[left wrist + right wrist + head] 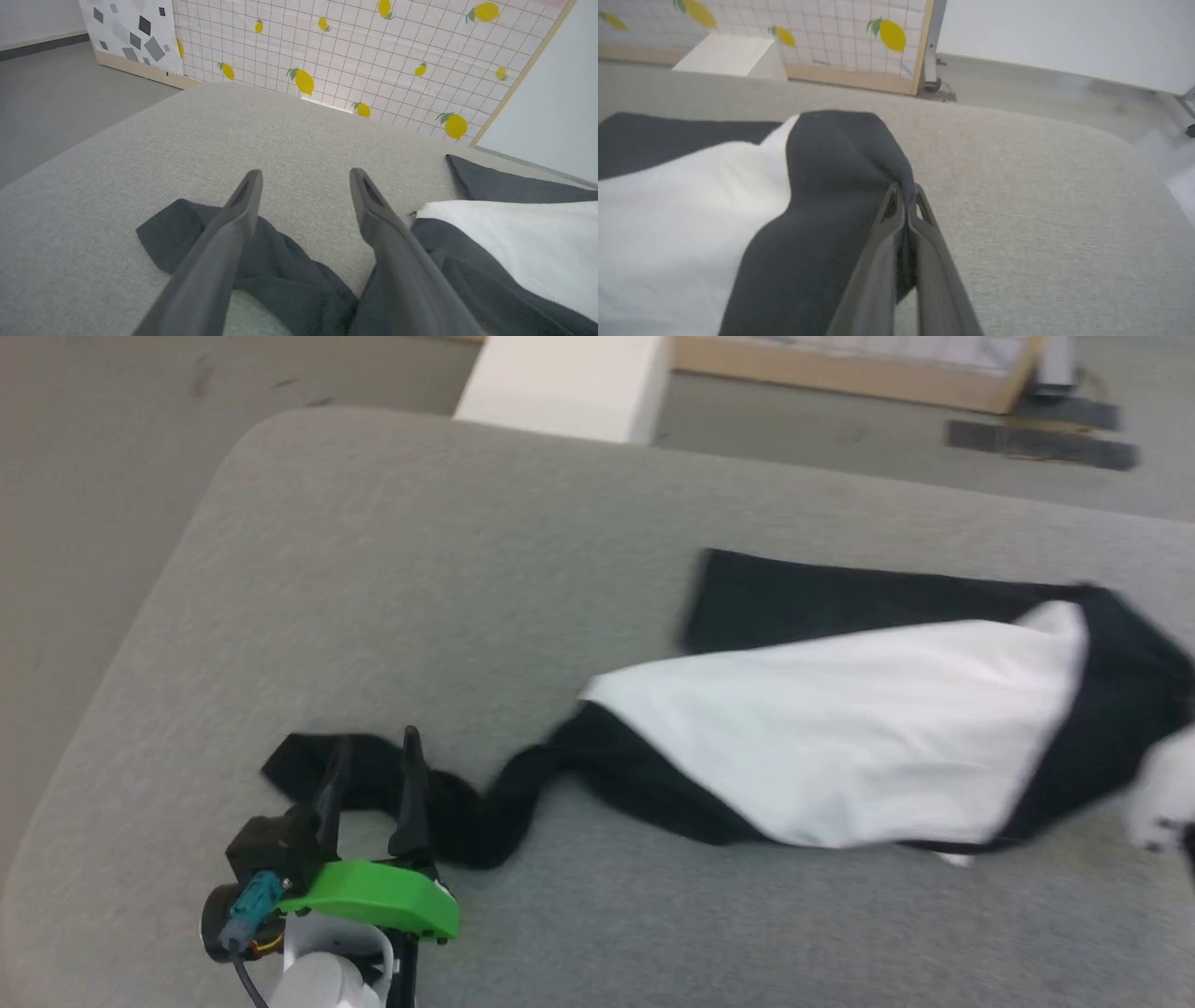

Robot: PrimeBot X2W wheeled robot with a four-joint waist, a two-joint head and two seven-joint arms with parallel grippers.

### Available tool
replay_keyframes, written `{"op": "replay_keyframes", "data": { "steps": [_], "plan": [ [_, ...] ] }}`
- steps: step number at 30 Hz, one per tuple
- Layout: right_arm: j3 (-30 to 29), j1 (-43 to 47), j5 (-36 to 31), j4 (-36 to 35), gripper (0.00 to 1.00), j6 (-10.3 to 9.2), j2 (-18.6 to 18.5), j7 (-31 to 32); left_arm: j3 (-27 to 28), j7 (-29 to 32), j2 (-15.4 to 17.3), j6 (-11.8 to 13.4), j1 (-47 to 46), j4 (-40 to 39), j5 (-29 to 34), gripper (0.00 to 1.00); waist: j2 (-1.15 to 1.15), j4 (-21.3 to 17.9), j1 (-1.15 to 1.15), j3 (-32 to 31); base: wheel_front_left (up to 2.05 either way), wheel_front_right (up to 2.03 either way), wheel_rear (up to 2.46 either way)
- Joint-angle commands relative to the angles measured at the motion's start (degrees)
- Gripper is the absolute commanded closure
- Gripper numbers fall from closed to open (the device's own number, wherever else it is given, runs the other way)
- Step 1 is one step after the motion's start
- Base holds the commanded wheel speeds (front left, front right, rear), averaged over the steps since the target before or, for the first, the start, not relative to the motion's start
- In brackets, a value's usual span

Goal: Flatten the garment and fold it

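The garment [840,728] lies spread across the right half of the grey padded table [420,569], white body up, with black shoulders and sleeves. One black sleeve [485,812] trails toward the lower left in a loose twist. My left gripper [375,747] stands open well above that sleeve, which runs crosswise behind both fingers. In the right wrist view my right gripper [906,189] is shut on a fold of black cloth at the garment's [668,210] right end. A pale part of my right arm [1158,803] shows at the head view's right edge.
The table's rounded left corner [243,439] drops off to grey floor. Beyond the far edge stand a white box [569,378] and a wood-framed panel with a lemon print [373,56]. Dark strips [1041,443] lie on the floor at the back right.
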Motion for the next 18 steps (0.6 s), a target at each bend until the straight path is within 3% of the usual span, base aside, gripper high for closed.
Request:
{"op": "replay_keyframes", "data": {
  "steps": [1, 5, 10, 11, 12, 13, 18],
  "plan": [
    [-3.0, 1.8, -1.5, -2.5, 1.0, -0.11, 0.7, -1.1, -0.2, -0.3, -0.4, -0.5, 0.3, 0.3, 0.4, 0.0, 0.0, -7.2, 0.0, -4.2, 0.0, 0.0, 0.0],
    [-11.8, 6.3, -2.9, -8.8, 1.0, -0.11, 4.1, -2.1, -0.5, -0.3, -0.4, -1.1, 0.3, 1.1, 0.7, 0.0, 0.0, -11.3, 0.0, -4.9, 0.0, 0.0, 0.0],
    [-13.3, 12.1, 1.7, -6.6, 1.0, -0.11, 5.0, 1.2, -1.3, -0.1, -0.1, -1.8, 0.3, 2.1, 1.0, 0.0, 0.0, -15.3, 0.0, -5.3, 0.0, 0.0, 0.0],
    [-13.0, 12.9, 3.3, -5.0, 0.92, -0.11, 5.0, 1.6, -1.5, 0.0, 0.0, -1.9, 0.2, 2.3, 1.0, 0.0, 0.0, -16.1, 0.0, -5.4, 0.0, 0.0, 0.0],
    [-12.6, 13.6, 4.3, -3.9, 0.39, -0.11, 5.0, 1.4, -1.7, 0.1, 0.1, -2.1, 0.1, 2.4, 1.1, 0.0, 0.0, -16.6, 0.0, -5.5, 0.0, 0.0, 0.0],
    [-12.2, 14.0, 5.2, -2.9, 0.0, -0.11, 5.0, 1.0, -2.0, 0.3, 0.2, -2.2, 0.1, 2.5, 1.1, 0.0, 0.0, -17.2, 0.0, -5.6, 0.0, 0.0, 0.0],
    [-7.6, 15.2, 8.3, 0.5, 0.0, -0.11, 5.0, -5.8, -4.0, 2.5, 0.4, -3.2, 0.1, 2.1, 1.3, 0.0, 0.0, -19.5, 0.0, -5.8, 0.0, 0.0, 0.0]
  ]
}}
